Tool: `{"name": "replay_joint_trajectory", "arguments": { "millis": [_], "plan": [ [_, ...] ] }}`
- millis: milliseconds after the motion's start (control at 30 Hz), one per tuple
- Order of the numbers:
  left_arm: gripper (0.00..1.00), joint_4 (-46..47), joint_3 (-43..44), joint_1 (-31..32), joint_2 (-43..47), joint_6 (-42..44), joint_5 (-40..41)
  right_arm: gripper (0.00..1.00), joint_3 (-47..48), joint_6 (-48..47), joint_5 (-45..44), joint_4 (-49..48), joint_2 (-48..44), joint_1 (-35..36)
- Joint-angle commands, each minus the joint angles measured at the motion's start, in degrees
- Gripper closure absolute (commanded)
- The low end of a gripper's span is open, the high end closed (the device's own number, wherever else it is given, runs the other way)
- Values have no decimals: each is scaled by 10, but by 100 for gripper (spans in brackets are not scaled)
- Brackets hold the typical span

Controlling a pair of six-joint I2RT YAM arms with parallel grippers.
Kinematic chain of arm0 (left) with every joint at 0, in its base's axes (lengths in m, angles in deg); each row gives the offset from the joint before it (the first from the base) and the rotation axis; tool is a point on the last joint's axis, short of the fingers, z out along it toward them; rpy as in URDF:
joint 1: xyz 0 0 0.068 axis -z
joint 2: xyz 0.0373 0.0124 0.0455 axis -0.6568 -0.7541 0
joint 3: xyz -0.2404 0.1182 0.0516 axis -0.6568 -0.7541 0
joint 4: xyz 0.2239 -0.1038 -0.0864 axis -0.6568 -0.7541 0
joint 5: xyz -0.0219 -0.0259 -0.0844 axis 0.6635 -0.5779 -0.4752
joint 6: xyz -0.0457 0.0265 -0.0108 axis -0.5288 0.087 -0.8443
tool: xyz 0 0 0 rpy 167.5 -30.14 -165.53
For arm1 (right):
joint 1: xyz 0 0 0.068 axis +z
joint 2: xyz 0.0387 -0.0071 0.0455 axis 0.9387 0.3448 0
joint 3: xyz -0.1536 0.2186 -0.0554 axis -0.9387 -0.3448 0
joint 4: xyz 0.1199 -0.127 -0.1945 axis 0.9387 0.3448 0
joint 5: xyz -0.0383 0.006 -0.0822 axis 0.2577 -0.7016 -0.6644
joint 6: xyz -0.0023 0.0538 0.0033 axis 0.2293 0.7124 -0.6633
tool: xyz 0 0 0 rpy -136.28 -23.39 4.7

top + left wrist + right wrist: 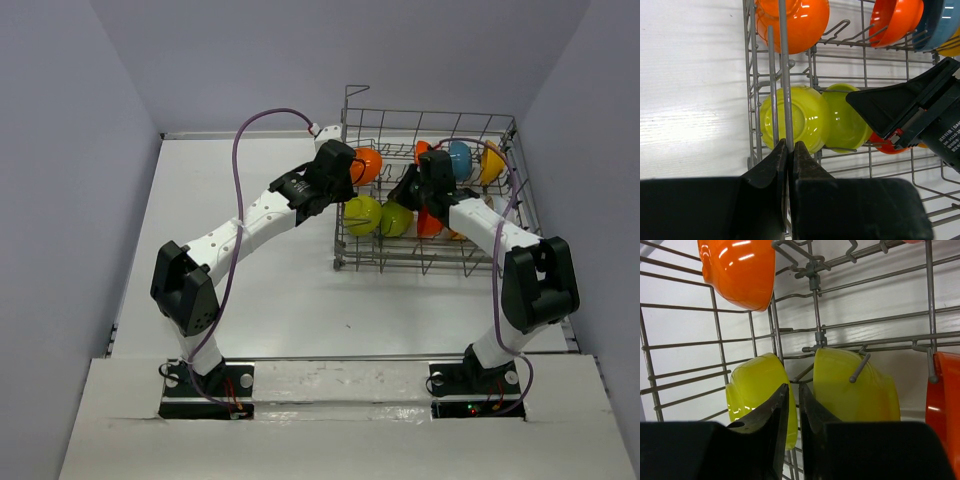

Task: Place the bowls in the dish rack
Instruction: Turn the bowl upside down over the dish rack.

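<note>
**Figure.** 2 arms at the dish rack [400,262], seen from the near edge of the table [280,300].

**Position.** The rack stands at about 1 o'clock from the table's middle. Its long axis runs from 9 to 3 o'clock, and its tall grid sides point straight up.

**Contents.** At least 7 bowls sit inside. Among them are an orange bowl [367,165] toward the rack's 10 o'clock corner and 2 lime bowls [362,215] touching side by side in the near row.

**Orientation.** The bowls stand on edge between the tines [859,367], not flat. Being round, they have no long axis of their own. Their mouths seem to face along the 9-to-3 line (which of the 2 ways, I cannot say).

**Left gripper** [790,145]. The jaws are almost pressed together at the rack's 9 o'clock wall. An upright wire lines up with the slit; whether it is nipped cannot be told.

**Right gripper** [794,387]. The jaws are likewise nearly together with nothing between them, hanging just over the lime bowls.

**Hazards, as judged.**
- Either gripper, drawn away at a slant, could hook a wire and drag the whole rack.
- The right gripper, dipping lower, could tip a lime bowl off its tines against its neighbour.
- The 2 grippers are near each other and could collide if both swing inward.
</note>
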Motion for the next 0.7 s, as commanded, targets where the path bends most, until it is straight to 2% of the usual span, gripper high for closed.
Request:
{"name": "replay_joint_trajectory", "arguments": {
  "millis": [0, 67, 467, 667],
  "plan": [
    [100, 24, 9, 18, 7, 8, -25, 75, 46, -37, 17, 31, -25, -3],
    [100, 25, 8, 18, 8, 7, -25, 70, 69, -59, 45, 60, -25, -3],
    [100, 29, 3, 20, 9, 5, -25, 71, 112, -124, 54, 162, -56, 41],
    [100, 30, 3, 20, 11, 6, -25, 84, 111, -131, 46, 171, -51, 78]
  ]
}}
